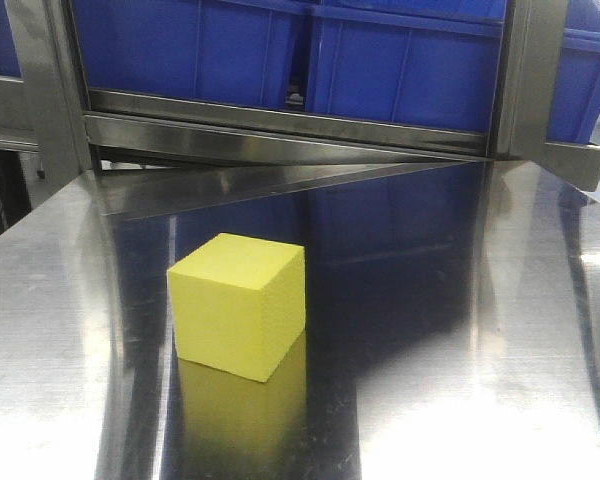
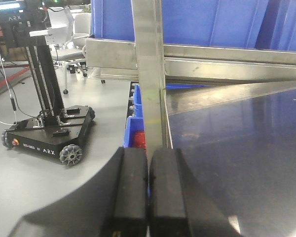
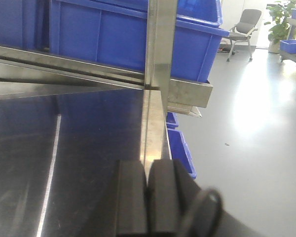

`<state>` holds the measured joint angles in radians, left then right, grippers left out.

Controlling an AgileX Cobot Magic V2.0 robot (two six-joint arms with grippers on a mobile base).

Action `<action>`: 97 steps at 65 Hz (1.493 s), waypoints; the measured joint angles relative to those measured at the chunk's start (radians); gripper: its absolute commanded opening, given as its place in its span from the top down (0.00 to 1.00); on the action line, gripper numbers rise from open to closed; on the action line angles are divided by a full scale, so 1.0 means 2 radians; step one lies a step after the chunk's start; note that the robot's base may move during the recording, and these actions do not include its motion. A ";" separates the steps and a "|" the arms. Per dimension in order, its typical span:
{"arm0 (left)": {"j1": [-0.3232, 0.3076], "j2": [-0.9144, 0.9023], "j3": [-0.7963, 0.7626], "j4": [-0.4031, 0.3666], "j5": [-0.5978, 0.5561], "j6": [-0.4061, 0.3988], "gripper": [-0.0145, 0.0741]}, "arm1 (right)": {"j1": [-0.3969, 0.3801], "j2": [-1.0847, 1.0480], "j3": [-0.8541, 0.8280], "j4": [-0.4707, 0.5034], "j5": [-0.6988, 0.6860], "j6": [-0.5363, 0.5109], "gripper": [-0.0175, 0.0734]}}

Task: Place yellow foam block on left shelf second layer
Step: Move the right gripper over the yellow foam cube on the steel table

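Observation:
The yellow foam block [image 1: 240,305] is a bright cube resting on the shiny steel shelf surface [image 1: 430,330], left of centre in the front view. No gripper appears in that view. My left gripper [image 2: 148,150] is shut with nothing between its black pads, at the shelf's left edge beside the steel upright [image 2: 150,74]. Over at the shelf's right edge, my right gripper [image 3: 147,165] is shut and empty too, in front of another upright [image 3: 158,64]. The block shows in neither wrist view.
Blue plastic bins [image 1: 400,60] fill the steel layer above. More blue bins [image 3: 182,148] sit below at the right side. A black wheeled robot base [image 2: 47,133] stands on the grey floor to the left. An office chair [image 3: 244,24] is far right.

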<state>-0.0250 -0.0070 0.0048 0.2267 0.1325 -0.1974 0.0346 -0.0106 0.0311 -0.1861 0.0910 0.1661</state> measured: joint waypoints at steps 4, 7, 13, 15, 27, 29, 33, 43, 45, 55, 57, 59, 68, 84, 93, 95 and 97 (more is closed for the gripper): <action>0.000 0.000 0.000 0.000 0.000 0.000 0.68 | 0.000 0.000 0.000 0.000 0.000 0.000 0.75; 0.000 0.000 0.000 0.000 0.000 0.000 0.68 | 0.000 0.000 0.000 0.000 0.000 0.000 0.75; 0.000 0.000 0.000 0.000 0.000 0.000 0.68 | 0.000 0.000 0.000 0.000 0.000 0.000 0.75; 0.000 0.000 0.000 0.000 0.000 0.000 0.68 | 0.000 0.000 0.000 0.000 0.000 0.000 0.75; 0.000 0.000 0.000 0.000 0.000 0.000 0.68 | 0.000 0.000 0.000 0.000 0.000 0.000 0.75; 0.000 0.000 0.000 0.000 0.000 0.000 0.68 | 0.000 0.000 0.000 0.000 0.000 0.000 0.75; 0.000 0.000 0.000 0.000 0.000 0.000 0.68 | 0.000 0.000 0.000 0.000 0.000 0.000 0.75; 0.000 0.000 0.000 0.000 0.000 0.000 0.68 | 0.000 0.000 0.000 0.000 0.000 0.000 0.75; 0.000 0.000 0.000 0.000 0.000 0.000 0.68 | 0.000 0.000 0.000 0.000 0.000 0.000 0.75; 0.000 0.000 0.000 0.000 0.000 0.000 0.68 | 0.000 0.000 0.000 0.000 0.000 0.000 0.75; 0.000 0.000 0.000 0.000 0.000 0.000 0.68 | 0.000 0.000 0.000 0.000 0.000 0.000 0.75; 0.000 0.000 0.000 0.000 0.000 0.000 0.68 | 0.000 0.000 0.000 0.000 0.000 0.000 0.75; 0.000 0.000 0.000 0.000 0.000 0.000 0.68 | 0.000 0.000 0.000 0.000 0.000 0.000 0.75; 0.000 0.000 0.000 0.000 0.000 0.000 0.68 | 0.000 0.000 -0.047 0.000 0.004 0.000 0.75; 0.000 0.000 0.000 0.000 0.000 0.000 0.68 | 0.000 0.011 -0.123 0.000 0.038 0.000 0.74; 0.000 0.000 0.000 0.000 0.000 0.000 0.68 | 0.000 0.024 -0.138 0.000 0.049 0.000 0.74; 0.000 0.000 0.000 0.000 0.000 0.000 0.68 | 0.001 0.039 -0.157 0.000 0.060 0.000 0.72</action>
<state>-0.0250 -0.0070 0.0048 0.2267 0.1325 -0.1974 0.0366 0.0674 -0.2834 -0.1861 0.2110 0.1661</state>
